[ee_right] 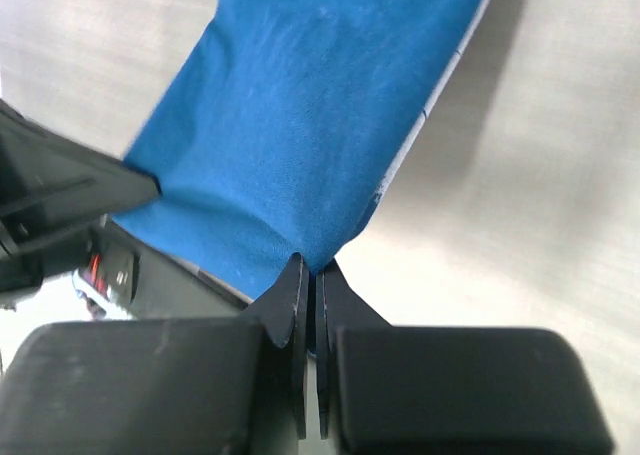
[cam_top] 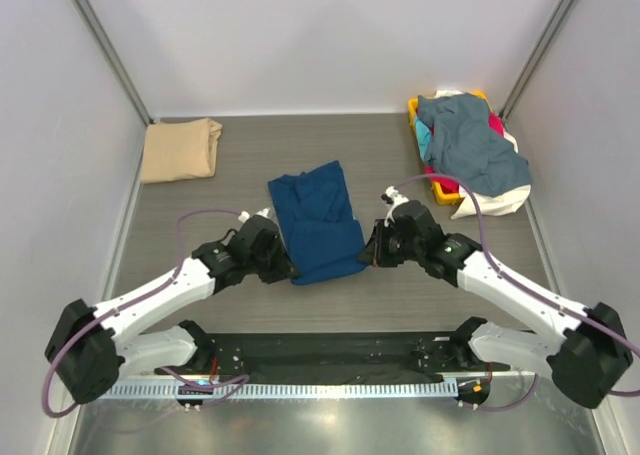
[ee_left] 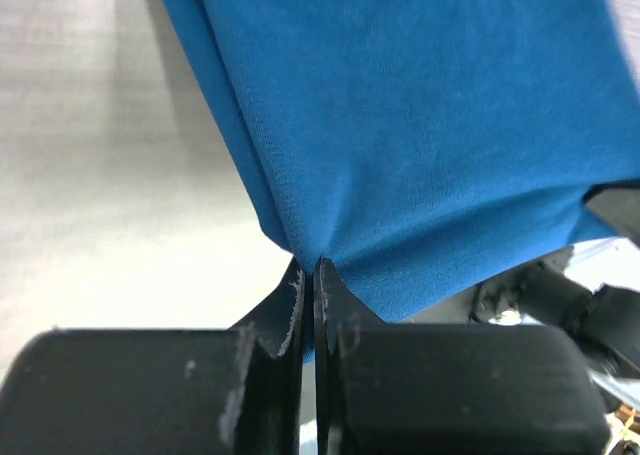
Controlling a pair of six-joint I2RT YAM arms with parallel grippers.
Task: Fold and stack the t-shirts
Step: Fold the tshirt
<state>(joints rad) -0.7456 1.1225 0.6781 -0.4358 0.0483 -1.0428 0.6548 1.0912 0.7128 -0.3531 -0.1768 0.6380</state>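
1. From above: the blue shirt (cam_top: 318, 225) lies in the middle of the table (cam_top: 200, 225), folded into a long strip. The left gripper (cam_top: 287, 270) pinches its near left corner. The right gripper (cam_top: 368, 257) pinches its near right corner. If one arm lifts faster than the other, I think the fold may come out crooked. A tan shirt (cam_top: 180, 150) sits folded at the far left. A pile (cam_top: 475, 155) of more shirts waits at the far right, well apart.

2. Left wrist: the left gripper (ee_left: 312, 265) has its jaws pressed together on a tiny bit of the blue shirt (ee_left: 420, 125), right at the corner. So little cloth is caught that it could slip out when pulled. The cloth looks soft and smooth, and it puckers at the pinch.

3. Right wrist: the right gripper (ee_right: 308, 265) pinches the other corner of the blue shirt (ee_right: 290, 125), close to the edge too. A hard tug could pull it free, or drag the whole shirt along the table. Here the cloth looks flat, with a thin seam down one side.
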